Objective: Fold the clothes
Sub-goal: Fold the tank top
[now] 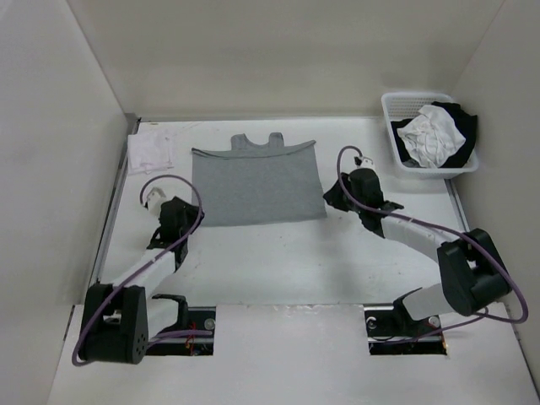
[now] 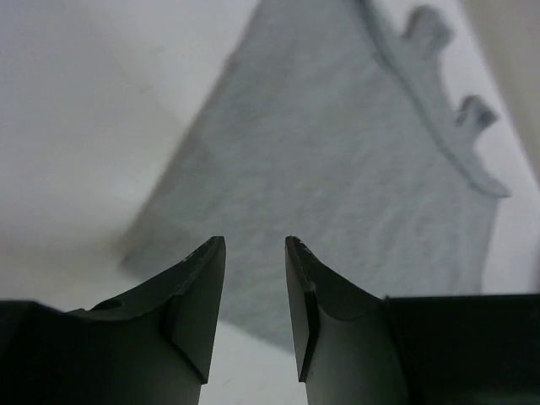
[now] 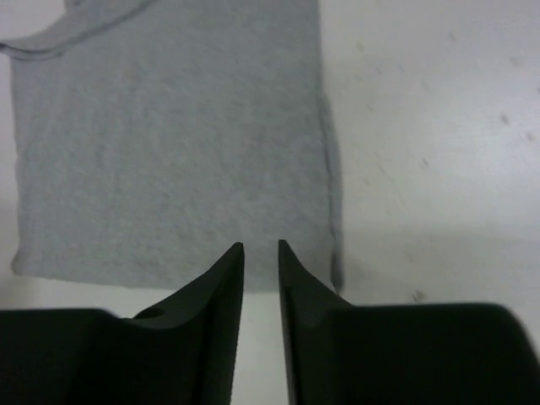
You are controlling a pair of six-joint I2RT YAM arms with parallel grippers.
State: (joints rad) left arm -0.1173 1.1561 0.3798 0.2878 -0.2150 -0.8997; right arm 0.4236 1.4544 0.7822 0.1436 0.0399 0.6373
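Lying flat on the white surface just beyond the half-parted left pincer and narrower right pincer, both empty, the plain heather-grey knit garment probably wants both near corners pinched evenly.

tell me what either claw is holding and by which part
Nothing is held: the left claw and right claw are both open and empty, beside the grey garment.

left arm, right arm: white links, black joints | cables: purple (looped) | end effector fingers: black, tapered
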